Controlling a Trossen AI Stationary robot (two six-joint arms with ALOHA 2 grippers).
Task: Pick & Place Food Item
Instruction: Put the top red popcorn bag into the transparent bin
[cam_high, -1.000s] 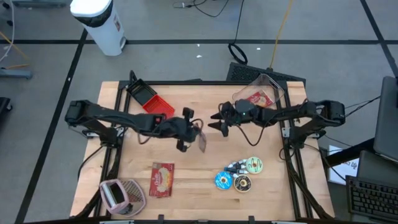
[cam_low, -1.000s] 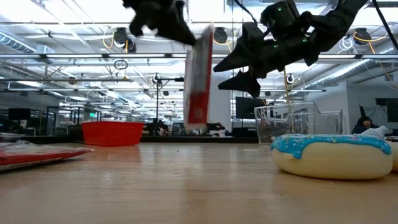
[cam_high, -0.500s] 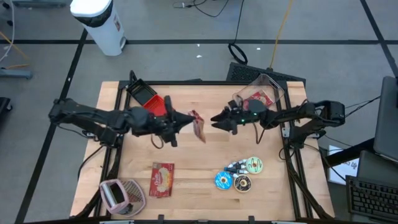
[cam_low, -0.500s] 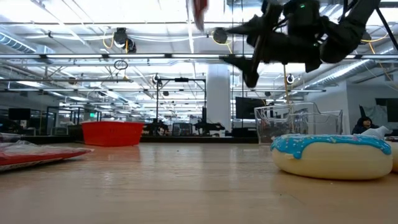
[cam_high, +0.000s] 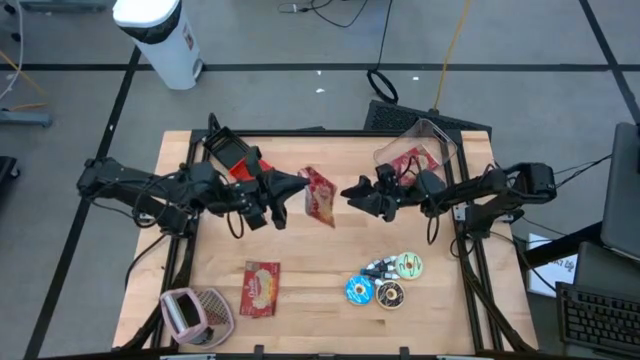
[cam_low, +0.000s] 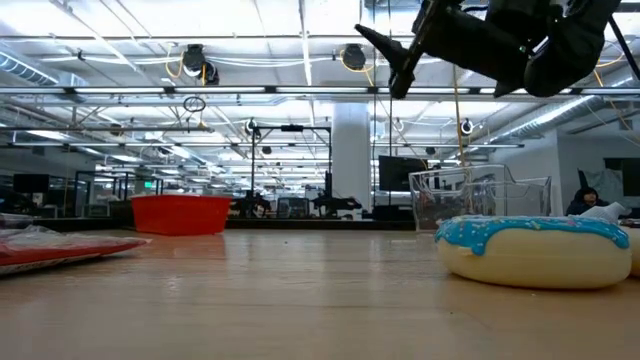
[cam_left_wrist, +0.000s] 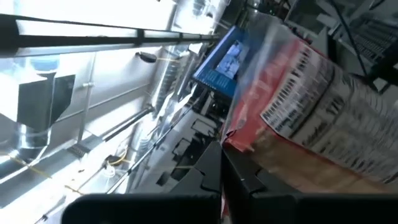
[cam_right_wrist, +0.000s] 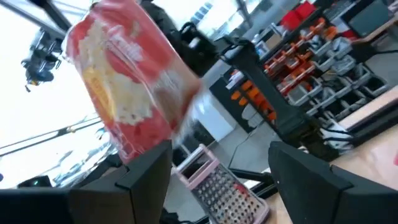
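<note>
A red food packet (cam_high: 320, 195) hangs in the air over the middle of the table, with my left gripper (cam_high: 298, 188) shut on it from the left. The left wrist view shows its printed back (cam_left_wrist: 298, 106). The right wrist view shows its front (cam_right_wrist: 121, 99). My right gripper (cam_high: 350, 192) stands open just right of the packet, fingers pointing at it and apart from it. In the low view only the right gripper (cam_low: 392, 58) shows, high at the top; the packet and left gripper are above that picture. My left gripper pinches the packet's left end (cam_left_wrist: 249, 146) between its two fingers. The fingers (cam_left_wrist: 233, 177) come from the table's left, about level and tipped slightly up. The packet sticks out past them toward the right gripper, lifted well clear of the table.
A red bin (cam_high: 235, 160) sits far left, and a clear container (cam_high: 420, 150) holding another red packet far right. Near the front lie a second red packet (cam_high: 262, 287), a pink grater (cam_high: 195, 312) and toy donuts (cam_high: 385, 282). A donut (cam_low: 535, 248) fills the low view's right.
My left gripper has risen with the packet and tipped from pointing down to about level. The packet, which hung edge-on below it, now sticks out toward the right, out of the low view. My right gripper has tipped up and risen a little, still open.
</note>
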